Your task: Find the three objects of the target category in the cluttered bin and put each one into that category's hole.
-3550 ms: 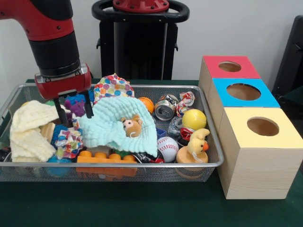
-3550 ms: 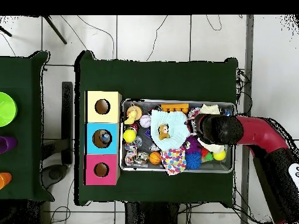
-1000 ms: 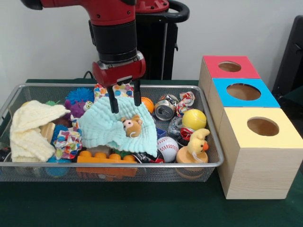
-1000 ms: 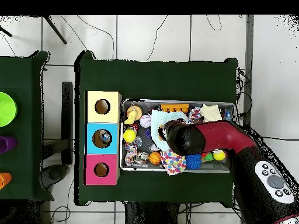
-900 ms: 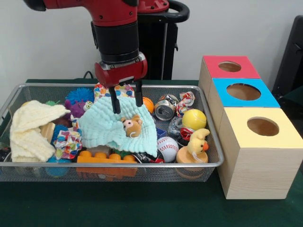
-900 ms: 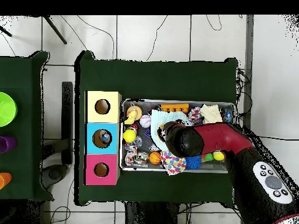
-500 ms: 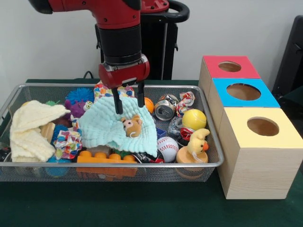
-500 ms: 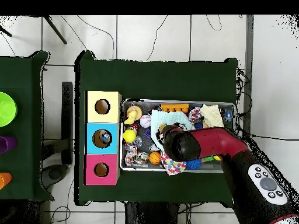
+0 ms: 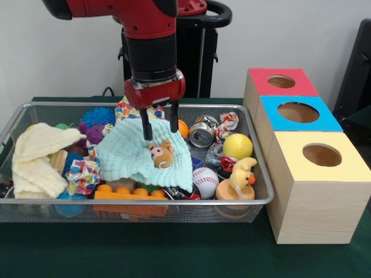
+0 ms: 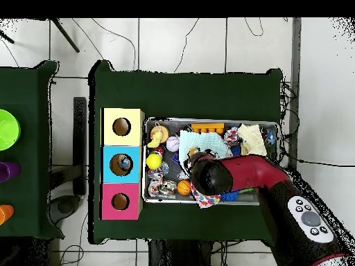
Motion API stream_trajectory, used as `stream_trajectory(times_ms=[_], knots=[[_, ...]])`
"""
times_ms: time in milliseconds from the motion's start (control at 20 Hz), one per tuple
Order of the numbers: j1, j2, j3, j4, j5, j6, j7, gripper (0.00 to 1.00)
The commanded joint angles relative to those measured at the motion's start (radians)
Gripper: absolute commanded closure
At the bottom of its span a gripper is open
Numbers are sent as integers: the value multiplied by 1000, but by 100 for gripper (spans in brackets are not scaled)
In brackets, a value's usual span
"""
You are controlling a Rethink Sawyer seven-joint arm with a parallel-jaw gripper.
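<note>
We see the red and black gripper hanging with its fingers spread and empty over the rear edge of the pale green waffle-weave cloth in the silver wire-mesh bin on the green bench. The target category is not shown, so we judge the search is under way, with the cloth the likeliest thing to lift or shift

A small brown plush bear lies on the cloth just in front of the fingers. To the right sit a small orange ball, a crushed silver drink can, a yellow ball, a white baseball and a yellow rubber duck. The red-topped wooden box, blue-topped wooden box and yellow-topped wooden box stand beside the bin, each with a round hole

To do this well, we would descend straight, pinch one fold of cloth away from the bear, and lift slowly so that nothing snags the mesh or drags neighbours over the rim
</note>
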Motion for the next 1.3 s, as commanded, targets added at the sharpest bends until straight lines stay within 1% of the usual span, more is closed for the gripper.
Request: stream_trajectory(times_ms=[50, 250, 550, 850, 1300], knots=[[62, 20, -68, 56, 21, -83, 206, 0], [102, 24, -97, 58, 36, -111, 228, 0], [141, 22, -131, 66, 65, -139, 239, 0], [167, 44, -170, 71, 82, -190, 244, 0], [176, 91, -203, 69, 92, -258, 233, 0]])
